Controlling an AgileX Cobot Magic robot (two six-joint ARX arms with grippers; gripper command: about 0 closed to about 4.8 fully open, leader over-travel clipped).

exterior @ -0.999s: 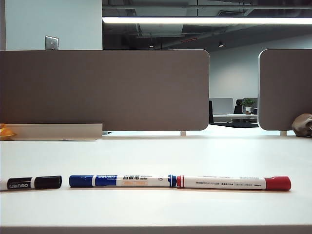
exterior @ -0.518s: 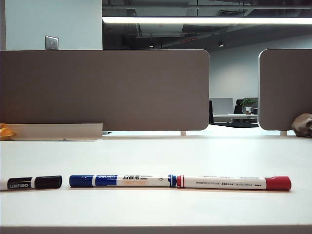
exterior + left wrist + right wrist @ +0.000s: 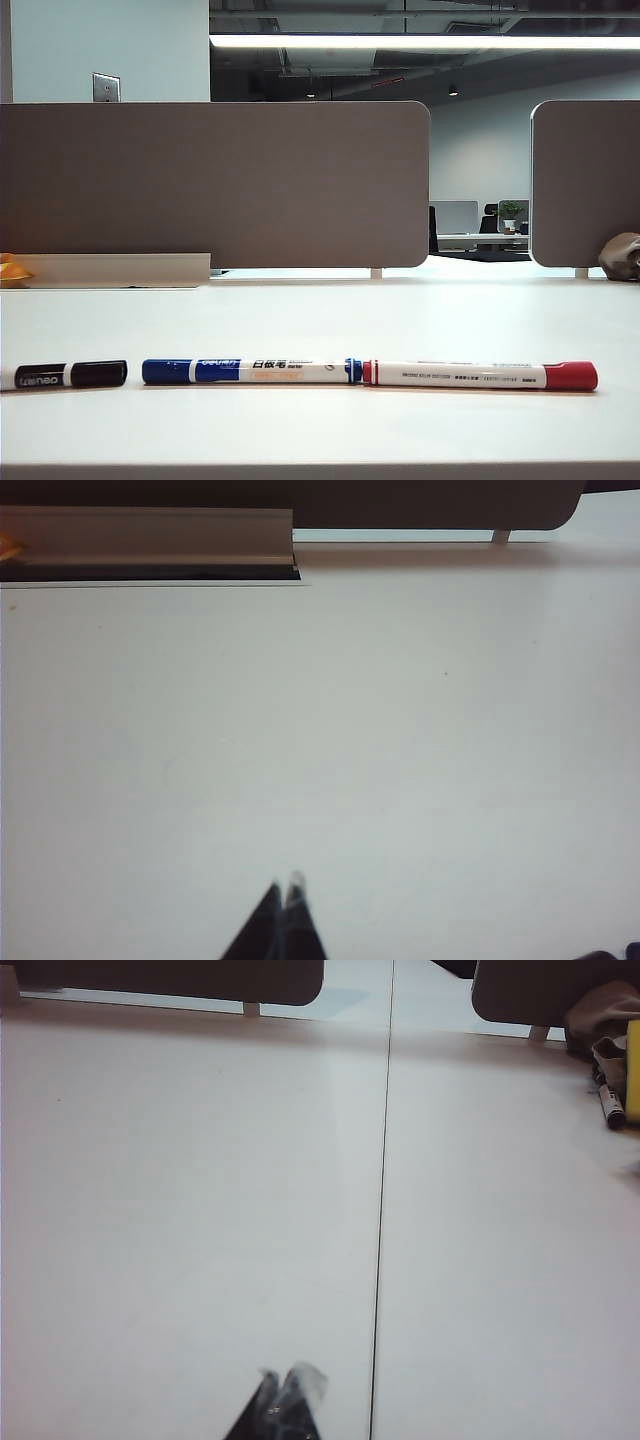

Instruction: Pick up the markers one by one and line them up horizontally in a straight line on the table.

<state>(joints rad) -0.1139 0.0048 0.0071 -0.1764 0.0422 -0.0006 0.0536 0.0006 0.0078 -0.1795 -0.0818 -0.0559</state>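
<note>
Three markers lie end to end in one row near the front edge of the white table (image 3: 320, 320) in the exterior view. The black-capped marker (image 3: 65, 376) is at the left and cut off by the frame edge. The blue marker (image 3: 250, 371) is in the middle and touches the red marker (image 3: 480, 375) on the right. Neither arm shows in the exterior view. In the left wrist view my left gripper (image 3: 286, 885) hangs shut and empty over bare table. In the right wrist view my right gripper (image 3: 288, 1378) is also shut and empty; no marker of the row shows there, but dark marker ends of the row show at the bottom right corner of the left wrist view.
Grey-brown divider panels (image 3: 215, 185) (image 3: 585, 180) stand along the back of the table. A beige rail (image 3: 115, 270) and an orange thing (image 3: 12, 270) lie at the back left, and a brown lump (image 3: 620, 257) at the back right. The right wrist view shows a table seam (image 3: 382, 1210), a yellow object (image 3: 633, 1055) and a dark-tipped pen (image 3: 611, 1107).
</note>
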